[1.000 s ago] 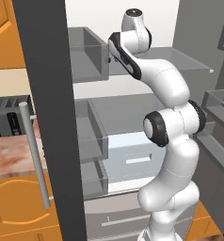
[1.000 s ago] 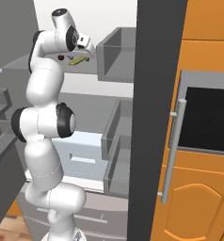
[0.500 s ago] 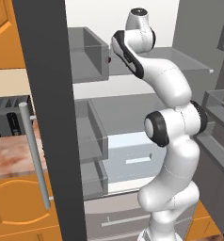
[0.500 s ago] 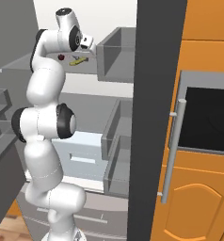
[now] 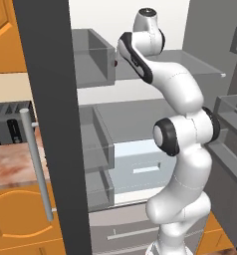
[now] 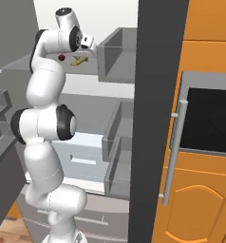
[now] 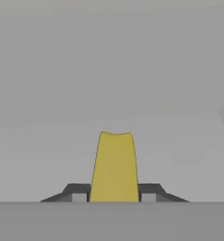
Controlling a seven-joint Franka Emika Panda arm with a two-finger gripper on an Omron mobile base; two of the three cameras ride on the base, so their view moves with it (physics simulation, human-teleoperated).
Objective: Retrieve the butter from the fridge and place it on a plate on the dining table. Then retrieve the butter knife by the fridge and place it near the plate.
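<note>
With our claw (image 7: 114,197) closed on the butter (image 7: 114,167) on the fridge (image 5: 46,124) shelf, we risk it slipping out if we withdraw fast.

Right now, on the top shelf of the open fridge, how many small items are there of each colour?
Pale yellow, butter: 1
Dark red, small round fruit: 1
Total: 2
</note>
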